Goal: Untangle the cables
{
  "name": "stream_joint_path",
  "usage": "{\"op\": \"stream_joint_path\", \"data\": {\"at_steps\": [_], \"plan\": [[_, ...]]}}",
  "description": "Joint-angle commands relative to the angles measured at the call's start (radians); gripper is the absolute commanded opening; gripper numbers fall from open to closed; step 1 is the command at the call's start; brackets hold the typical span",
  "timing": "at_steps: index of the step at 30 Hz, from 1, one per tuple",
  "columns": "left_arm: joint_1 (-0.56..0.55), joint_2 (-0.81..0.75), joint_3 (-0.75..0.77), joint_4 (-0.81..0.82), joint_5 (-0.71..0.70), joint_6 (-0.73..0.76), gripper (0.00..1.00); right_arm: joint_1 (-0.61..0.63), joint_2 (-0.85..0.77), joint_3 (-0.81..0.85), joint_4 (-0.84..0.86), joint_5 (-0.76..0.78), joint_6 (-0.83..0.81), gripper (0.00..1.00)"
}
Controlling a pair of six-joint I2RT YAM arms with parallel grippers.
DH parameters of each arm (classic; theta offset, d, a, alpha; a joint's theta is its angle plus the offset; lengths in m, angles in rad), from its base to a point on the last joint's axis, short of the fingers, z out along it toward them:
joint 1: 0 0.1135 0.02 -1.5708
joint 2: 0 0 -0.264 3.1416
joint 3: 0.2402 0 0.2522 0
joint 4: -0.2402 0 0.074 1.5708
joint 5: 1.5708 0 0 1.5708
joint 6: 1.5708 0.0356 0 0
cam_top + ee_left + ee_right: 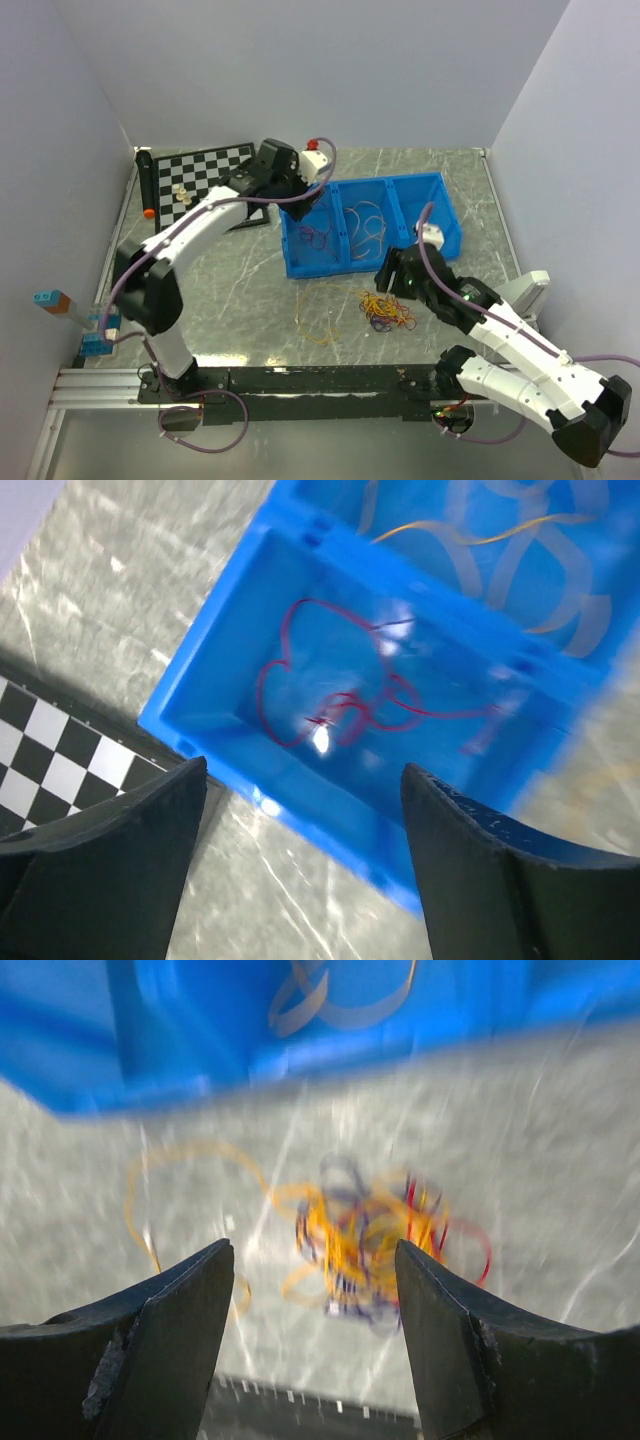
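Observation:
A tangle of yellow-orange, red and purple cables (pixel 386 311) lies on the table in front of the blue bin (pixel 440 180); it also shows blurred in the right wrist view (pixel 370 1240). A loose yellow strand (pixel 318 328) lies to its left. A red cable (pixel 345 702) lies in the bin's left compartment, yellow ones (pixel 365 222) in the middle one. My right gripper (pixel 392 272) is open and empty, just above the tangle. My left gripper (pixel 300 190) is open and empty over the bin's left edge.
A checkerboard (pixel 200 175) with small pieces lies at the back left, with a black rod (pixel 146 185) along its left side. Blue and brown blocks (pixel 50 299) stand at the left wall. A grey device (pixel 525 290) sits by the right wall.

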Motion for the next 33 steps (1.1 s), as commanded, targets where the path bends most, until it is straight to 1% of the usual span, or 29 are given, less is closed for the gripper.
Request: {"op": "stream_joint_path", "data": {"at_steps": [1,3,4,9,13,18,26,29,33], "plan": [[-0.025,-0.178,0.005,-0.124,0.244,0.0,0.84,0.086,-0.03,-0.063,-0.106,0.046,0.128,0.72],[-0.077,-0.204,-0.052,-0.158,0.281,0.036,0.84,0.089,-0.043,-0.097,-0.106,0.041,0.146,0.72],[-0.109,-0.215,-0.099,-0.149,0.288,0.051,0.84,0.09,-0.056,-0.117,-0.093,0.034,0.145,0.72],[-0.211,-0.212,-0.288,-0.046,0.327,0.037,0.82,0.09,-0.1,-0.207,-0.005,-0.026,0.135,0.66],[-0.273,-0.189,-0.363,0.035,0.332,0.06,0.82,0.092,-0.115,-0.233,-0.002,-0.048,0.152,0.64],[-0.316,-0.103,-0.319,0.075,0.34,0.099,0.82,0.092,-0.149,-0.224,-0.04,-0.026,0.163,0.64],[-0.362,0.1,-0.15,0.115,0.378,0.154,0.82,0.092,-0.22,-0.172,-0.171,0.037,0.209,0.62],[-0.372,0.17,-0.088,0.083,0.406,0.2,0.82,0.092,-0.237,-0.144,-0.214,0.052,0.215,0.6],[-0.376,0.257,-0.009,-0.017,0.442,0.277,0.78,0.092,-0.255,-0.115,-0.258,0.072,0.217,0.59]]}}
